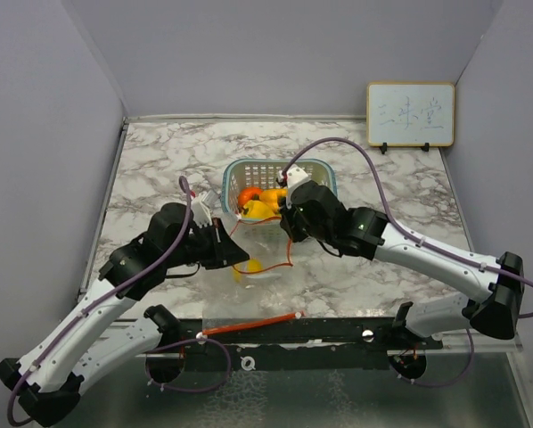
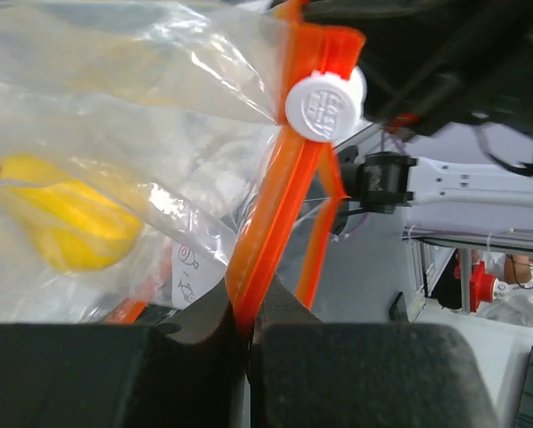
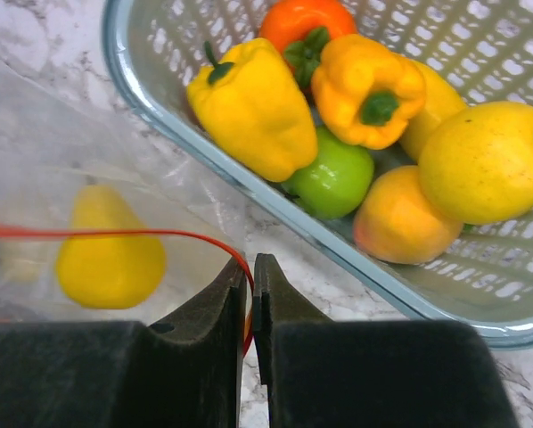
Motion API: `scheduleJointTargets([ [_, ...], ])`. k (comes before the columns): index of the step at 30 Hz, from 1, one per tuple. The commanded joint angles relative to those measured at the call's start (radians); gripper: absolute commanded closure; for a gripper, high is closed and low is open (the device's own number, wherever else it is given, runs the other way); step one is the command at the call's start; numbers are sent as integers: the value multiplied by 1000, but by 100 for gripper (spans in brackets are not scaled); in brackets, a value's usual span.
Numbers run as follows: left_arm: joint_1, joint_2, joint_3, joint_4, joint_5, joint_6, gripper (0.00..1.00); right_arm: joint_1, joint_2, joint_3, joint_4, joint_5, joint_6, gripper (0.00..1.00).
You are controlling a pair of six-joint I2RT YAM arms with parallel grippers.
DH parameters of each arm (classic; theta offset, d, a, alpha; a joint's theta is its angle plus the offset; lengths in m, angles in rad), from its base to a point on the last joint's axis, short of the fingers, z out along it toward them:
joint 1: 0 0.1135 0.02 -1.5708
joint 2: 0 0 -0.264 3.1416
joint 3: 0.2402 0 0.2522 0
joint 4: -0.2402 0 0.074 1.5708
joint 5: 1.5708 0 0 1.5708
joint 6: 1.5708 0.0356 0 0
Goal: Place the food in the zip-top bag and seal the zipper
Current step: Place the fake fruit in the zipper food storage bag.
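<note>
Loading stage: the left gripper (image 2: pixel 247 312) is pinched tight on the orange zipper (image 2: pixel 280 196) just below its white slider (image 2: pixel 324 102). The right gripper (image 3: pixel 251 278) is closed narrow on the thin red lip of the zip-top bag (image 3: pixel 61 134), with one yellow piece (image 3: pixel 110 245) inside, left of its fingers. The rest of the food (image 3: pixel 249 107) sits in the teal basket (image 3: pixel 155 116) just ahead of those fingers, so the next move likely calls for one gripper to let go and reach forward; setting: veined marble table (image 1: pixel 159 160), plain grey walls, whiteboard (image 1: pixel 410 114) far beyond both grippers
</note>
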Motion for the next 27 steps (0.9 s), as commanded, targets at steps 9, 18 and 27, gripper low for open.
scheduleJointTargets([
  [9,5,15,-85,70,-39,-17,41,3,-58,-47,154,-281,-83,96],
  [18,5,-35,-39,52,-80,-54,52,3,-79,-76,153,-258,-62,97],
  [27,5,-79,-136,98,-61,-117,62,2,-95,-94,170,-285,-39,97],
])
